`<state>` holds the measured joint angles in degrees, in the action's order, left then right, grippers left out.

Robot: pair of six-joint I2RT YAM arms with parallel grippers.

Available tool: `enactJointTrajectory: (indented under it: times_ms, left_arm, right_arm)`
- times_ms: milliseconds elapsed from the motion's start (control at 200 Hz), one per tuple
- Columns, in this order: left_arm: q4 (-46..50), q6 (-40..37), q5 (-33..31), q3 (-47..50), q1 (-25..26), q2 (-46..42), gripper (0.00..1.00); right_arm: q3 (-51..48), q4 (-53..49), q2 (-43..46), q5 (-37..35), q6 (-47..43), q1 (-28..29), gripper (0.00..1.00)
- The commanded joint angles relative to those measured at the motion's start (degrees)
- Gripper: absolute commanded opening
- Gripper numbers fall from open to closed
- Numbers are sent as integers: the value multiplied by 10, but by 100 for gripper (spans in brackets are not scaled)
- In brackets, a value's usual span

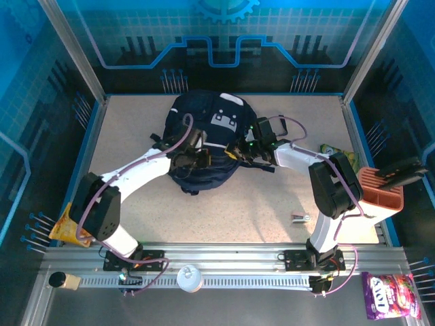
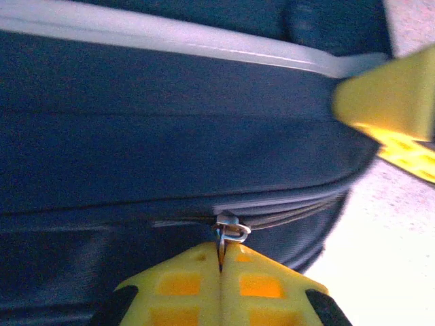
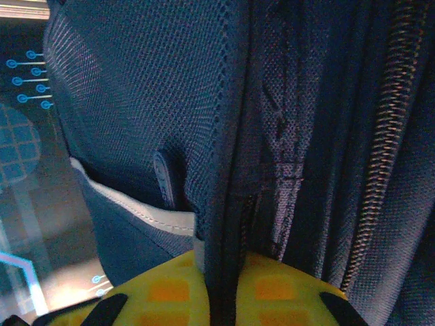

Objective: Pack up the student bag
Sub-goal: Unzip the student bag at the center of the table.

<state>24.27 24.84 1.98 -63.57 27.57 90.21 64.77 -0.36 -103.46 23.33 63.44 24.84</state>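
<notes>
While the bag (image 1: 204,136) lay mid-table (image 1: 258,204) toward the back, the left gripper (image 2: 221,257) was clamped on its zipper pull (image 2: 230,231) — the right gripper (image 3: 221,282) pinched the bag's fabric edge.

The student bag (image 1: 204,146) is looking like soft, dull cloth. Just above the left pincer (image 2: 221,257), a tiny zipper pull (image 2: 231,229) is shining like metal. That pincer's fingers (image 2: 265,285) are looking like smooth yellow plastic. Around the right pincer (image 3: 221,275), the cloth is showing rough mesh. To its right, zipper teeth (image 3: 384,149) are gleaming.
</notes>
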Motion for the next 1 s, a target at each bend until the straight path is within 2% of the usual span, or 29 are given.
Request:
enactJointTrajectory:
  times_ms: [0,175,300,390,445,550,605,740,996]
  left_arm:
    - [28,-40,-15,30,-47,-39,0]
    - [16,-78,-19,50,-77,-53,0]
    - [-15,-99,40,53,-72,-46,0]
    - [-29,-104,58,42,-51,-36,0]
    - [-34,-105,60,32,-31,-32,0]
    - [-49,-104,54,17,15,-27,0]
    - [-56,-98,50,7,37,-23,0]
    - [-86,-65,57,-8,72,-3,0]
    - [-76,-71,52,-57,112,39,0]
  right_arm:
    - [16,-22,12,-62,-46,-33,8]
    - [13,-28,28,-70,-82,-75,8]
    - [19,-56,38,-114,-107,-93,11]
    - [19,-68,46,-116,-96,-93,22]
    - [2,-63,63,-111,-72,-94,32]
    - [-58,-30,129,-119,-13,-93,50]
    - [-88,-21,166,-132,10,-90,56]
    - [-111,-46,206,-154,47,-68,58]
    - [-126,-60,190,-177,138,-10,57]
